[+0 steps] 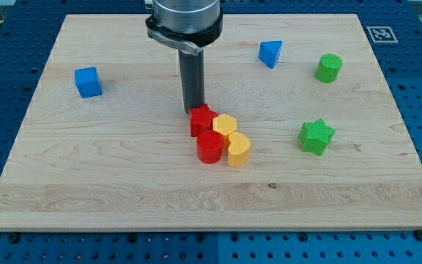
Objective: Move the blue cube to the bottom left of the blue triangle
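Observation:
The blue cube (88, 82) sits near the view's left edge of the wooden board (123, 183). The blue triangle (270, 53) lies at the view's upper right, far from the cube. My tip (194, 111) rests on the board near the middle, just above and touching or nearly touching the red star block (202, 119). The tip is well to the right of the blue cube and to the lower left of the blue triangle.
A cluster sits below the tip: the red star, a red cylinder (210, 147), a yellow block (225, 125) and a yellow heart-like block (238, 149). A green cylinder (328, 67) and a green star (316, 136) lie at the view's right.

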Available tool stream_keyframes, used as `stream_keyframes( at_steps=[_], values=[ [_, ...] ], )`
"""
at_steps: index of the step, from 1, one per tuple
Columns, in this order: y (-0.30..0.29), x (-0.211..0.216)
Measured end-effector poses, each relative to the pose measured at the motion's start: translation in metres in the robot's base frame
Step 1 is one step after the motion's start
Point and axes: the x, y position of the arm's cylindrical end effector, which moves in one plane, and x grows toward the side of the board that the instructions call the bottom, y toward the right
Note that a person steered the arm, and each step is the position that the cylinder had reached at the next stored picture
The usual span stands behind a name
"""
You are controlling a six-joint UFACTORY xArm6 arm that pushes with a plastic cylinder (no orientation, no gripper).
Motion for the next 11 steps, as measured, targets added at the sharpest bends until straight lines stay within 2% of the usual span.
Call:
stream_keyframes(
  at_steps=[2, 3, 5, 6, 7, 8, 9, 10, 11],
  values=[
    [-0.001, 0.025],
    [-0.032, 0.019],
    [-0.173, 0.02],
    [-0.203, -0.013],
    [-0.149, -0.038],
    [-0.068, -0.061],
    [-0.056, -0.041],
    [-0.099, 0.001],
    [-0.195, 0.026]
  ],
)
